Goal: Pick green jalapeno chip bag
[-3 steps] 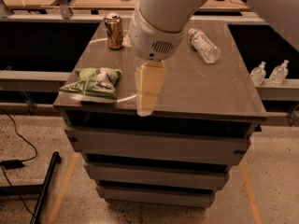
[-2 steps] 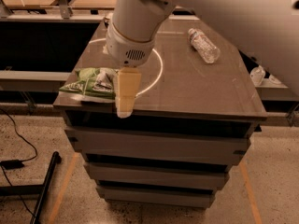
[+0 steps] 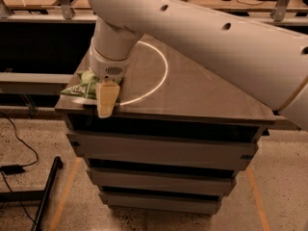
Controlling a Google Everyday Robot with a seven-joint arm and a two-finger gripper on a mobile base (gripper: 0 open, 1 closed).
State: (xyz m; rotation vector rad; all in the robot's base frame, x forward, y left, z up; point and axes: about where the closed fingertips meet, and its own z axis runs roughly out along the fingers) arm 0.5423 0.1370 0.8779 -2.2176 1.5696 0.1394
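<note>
The green jalapeno chip bag [image 3: 81, 86] lies flat at the front left corner of the brown table top [image 3: 192, 88]. Only its left part shows; the arm covers the rest. My gripper [image 3: 107, 100] hangs from the big white arm right over the bag's right end, its cream finger [image 3: 107, 97] reaching down past the table's front edge. The gold-brown can and the water bottle are hidden behind the arm.
The table stands on a stack of grey drawers [image 3: 163, 150]. A bright ring of light [image 3: 156, 76] lies on the top. A black pole [image 3: 45, 194] and cables lie on the floor at left. Workbenches [image 3: 231, 1] run along the back.
The arm has swung left and down. My gripper has moved from the table's front middle to over the chip bag, and the arm now hides the can and the bottle.
</note>
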